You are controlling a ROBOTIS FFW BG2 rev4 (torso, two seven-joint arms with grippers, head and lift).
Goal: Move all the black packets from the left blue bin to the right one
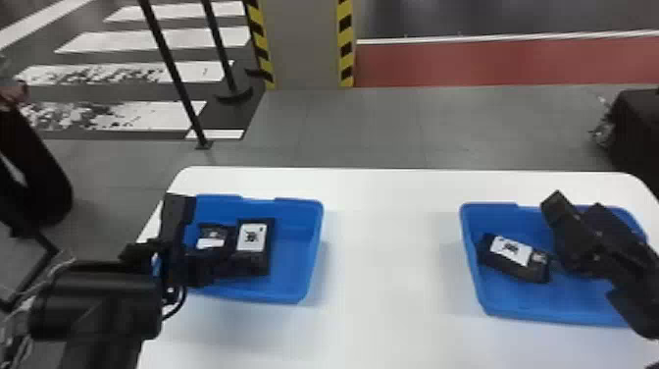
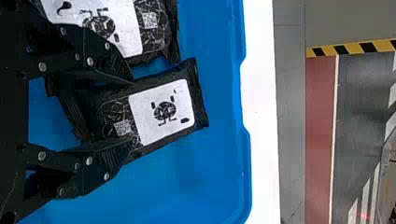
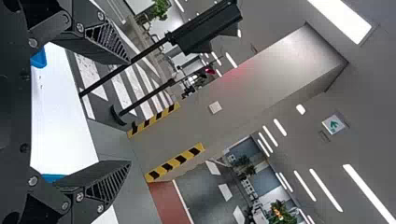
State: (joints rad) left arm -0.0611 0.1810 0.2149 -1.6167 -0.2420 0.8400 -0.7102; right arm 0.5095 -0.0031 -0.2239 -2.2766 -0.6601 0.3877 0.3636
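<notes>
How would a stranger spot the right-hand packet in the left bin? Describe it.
On the white table, find the left blue bin. Inside lies a black packet with a white label. Its labelled neighbour lies to its left, so it is the one nearer the bin's right wall.

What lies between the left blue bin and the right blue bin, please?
Only a stretch of bare white tabletop lies between the left blue bin and the right blue bin, as the head view shows.

Ceiling strips [image 3: 344,18] glow white — the table [image 1: 387,289] is bright, with soft shadows beside the blue bins [image 1: 293,255]
</notes>
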